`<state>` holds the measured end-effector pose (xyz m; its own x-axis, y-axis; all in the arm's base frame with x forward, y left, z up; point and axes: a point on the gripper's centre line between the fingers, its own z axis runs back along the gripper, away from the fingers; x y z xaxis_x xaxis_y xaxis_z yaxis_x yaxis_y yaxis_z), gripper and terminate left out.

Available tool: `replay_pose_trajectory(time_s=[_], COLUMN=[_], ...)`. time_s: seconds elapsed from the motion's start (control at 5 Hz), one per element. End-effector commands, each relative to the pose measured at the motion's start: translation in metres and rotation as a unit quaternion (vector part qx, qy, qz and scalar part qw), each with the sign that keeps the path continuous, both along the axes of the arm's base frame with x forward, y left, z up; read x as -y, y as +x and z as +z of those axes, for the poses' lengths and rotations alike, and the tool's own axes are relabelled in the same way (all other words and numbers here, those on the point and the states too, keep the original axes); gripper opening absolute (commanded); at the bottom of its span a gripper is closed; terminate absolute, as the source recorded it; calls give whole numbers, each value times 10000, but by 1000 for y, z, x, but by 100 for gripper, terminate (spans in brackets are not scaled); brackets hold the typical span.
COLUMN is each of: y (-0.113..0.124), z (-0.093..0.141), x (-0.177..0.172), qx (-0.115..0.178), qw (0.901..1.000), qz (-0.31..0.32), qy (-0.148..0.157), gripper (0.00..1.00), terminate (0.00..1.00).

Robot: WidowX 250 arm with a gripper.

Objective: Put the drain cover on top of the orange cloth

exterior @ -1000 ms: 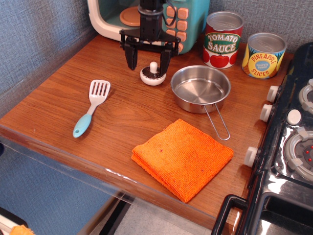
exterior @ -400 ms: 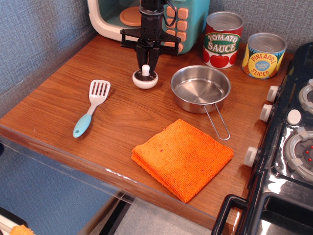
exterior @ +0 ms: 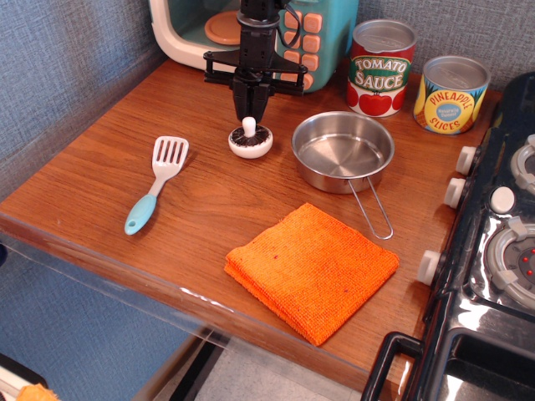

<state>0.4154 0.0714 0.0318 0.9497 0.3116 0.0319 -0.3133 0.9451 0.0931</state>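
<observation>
The drain cover (exterior: 250, 142), a small white disc with a dark ribbed top and an upright white knob, rests on the wooden counter left of the steel pan. My gripper (exterior: 251, 117) hangs straight above it with its black fingers shut together, and their tips are at the top of the knob. The knob shows whole below the tips, so they do not seem to clasp it. The orange cloth (exterior: 311, 270) lies folded flat near the counter's front edge, well in front of the cover and the gripper.
A steel pan (exterior: 343, 150) with a wire handle stands right of the cover. A blue-handled spatula (exterior: 157, 194) lies to the left. A toy microwave (exterior: 201, 29) and two cans (exterior: 381, 67) stand at the back. A toy stove (exterior: 501, 242) borders the right.
The gripper shut its open fingers at the cover's knob, then rose slightly. The cover shifted left, then a little toward the front, and sits below the fingertips.
</observation>
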Motion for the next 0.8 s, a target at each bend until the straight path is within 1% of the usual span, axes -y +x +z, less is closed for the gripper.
replay_pose_trajectory(time_s=[0.0, 0.6], y=[2, -11], z=[23, 27], x=[6, 21], qx=[315, 352], qw=[9994, 9987], qz=[-150, -362], qy=[43, -10], gripper=[100, 100], terminate=[0, 0])
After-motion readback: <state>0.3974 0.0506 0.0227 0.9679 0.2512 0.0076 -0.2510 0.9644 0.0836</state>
